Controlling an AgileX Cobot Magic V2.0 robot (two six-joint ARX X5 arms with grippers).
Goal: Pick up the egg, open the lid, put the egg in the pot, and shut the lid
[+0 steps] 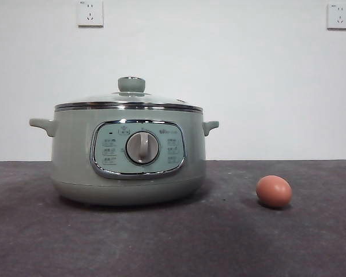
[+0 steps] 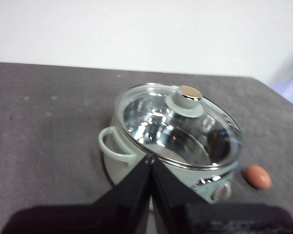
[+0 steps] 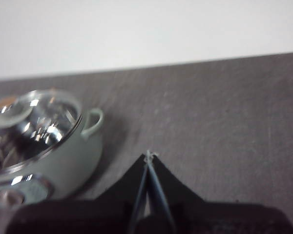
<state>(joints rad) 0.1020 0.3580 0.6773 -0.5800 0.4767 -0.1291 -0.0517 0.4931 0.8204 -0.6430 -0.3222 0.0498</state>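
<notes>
The pale green pot stands on the dark table, left of centre, its dial facing the front camera. The glass lid with its green knob sits closed on it. The reddish-brown egg lies on the table to the pot's right, apart from it. In the left wrist view the pot, lid and egg all show beyond my left gripper, which is shut, empty and raised above the table. My right gripper is shut and empty, with the pot off to one side; the egg is out of that view.
The dark grey table ends at a white wall with two sockets. Neither arm shows in the front view.
</notes>
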